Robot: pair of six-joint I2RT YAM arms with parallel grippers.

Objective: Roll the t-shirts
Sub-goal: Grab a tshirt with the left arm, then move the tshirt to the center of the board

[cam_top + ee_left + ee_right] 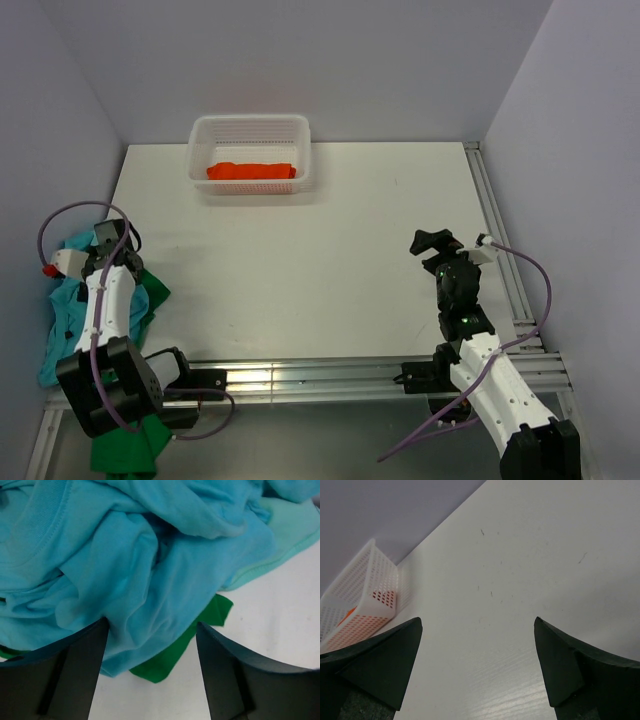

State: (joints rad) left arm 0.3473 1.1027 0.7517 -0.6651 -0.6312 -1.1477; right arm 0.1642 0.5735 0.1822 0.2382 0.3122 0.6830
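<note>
My left fingers [80, 675] stand wide over the crumpled turquoise cloth t-shirt [125, 580], heaped at the left edge of the white counter [330, 250]. A fold lies between them, seemingly brushing one finger, though I can't tell whether it's pinched. A bright green cloth t-shirt [170, 657] pokes out beneath the turquoise one. My right fingers [375, 665] gape wide above bare counter, holding nothing. The orange-red t-shirt [250, 171] lies bundled in the white plastic mesh basket [250, 125] at the far edge.
</note>
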